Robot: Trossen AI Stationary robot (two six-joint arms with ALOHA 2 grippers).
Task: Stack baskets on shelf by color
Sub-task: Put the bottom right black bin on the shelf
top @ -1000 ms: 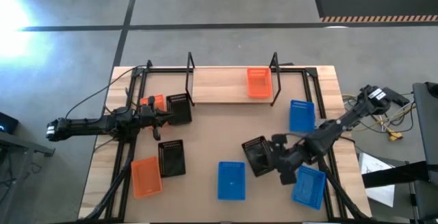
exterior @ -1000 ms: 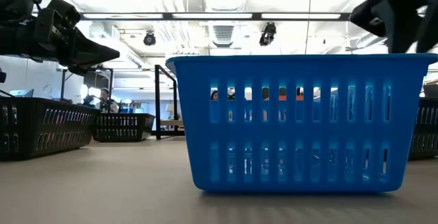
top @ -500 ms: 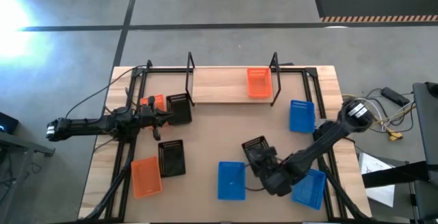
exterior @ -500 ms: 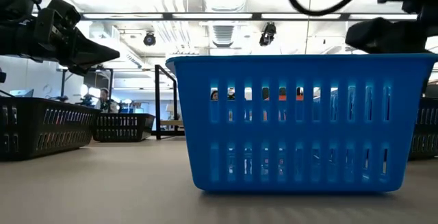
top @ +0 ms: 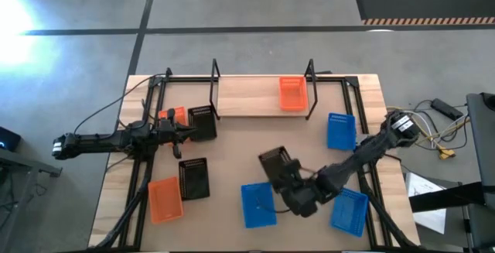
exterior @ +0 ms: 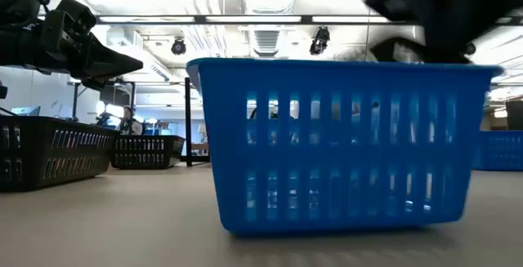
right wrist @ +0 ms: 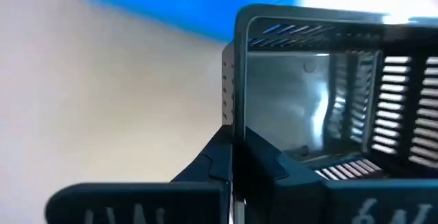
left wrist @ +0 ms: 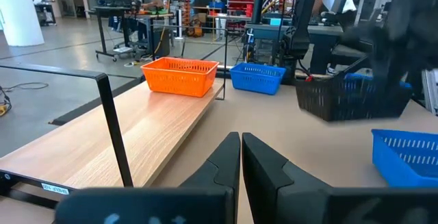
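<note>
A: How is the right arm posed?

B: It is stretched from the table's right edge toward the middle, elbow bent, with the right gripper point(top: 288, 182) low over the tabletop. Its fingers point(right wrist: 229, 157) are clamped on the rim of a black basket point(top: 274, 162), which is held tilted just beside the middle blue basket point(top: 257, 204).

A: And the left arm?

B: It is laid out level along the left side, the left gripper point(top: 186, 134) pinched closed on nothing, just beside a black basket point(top: 203, 121) and an orange basket point(top: 172, 117).

A: Where are the other baskets found?

B: One orange basket point(top: 292, 93) is seen on the shelf point(top: 247, 96), at its right end. On the table, an orange one point(top: 165, 199) and a black one point(top: 193, 178) are placed front left, and two blue ones point(top: 341, 130) point(top: 348, 211) on the right.
</note>
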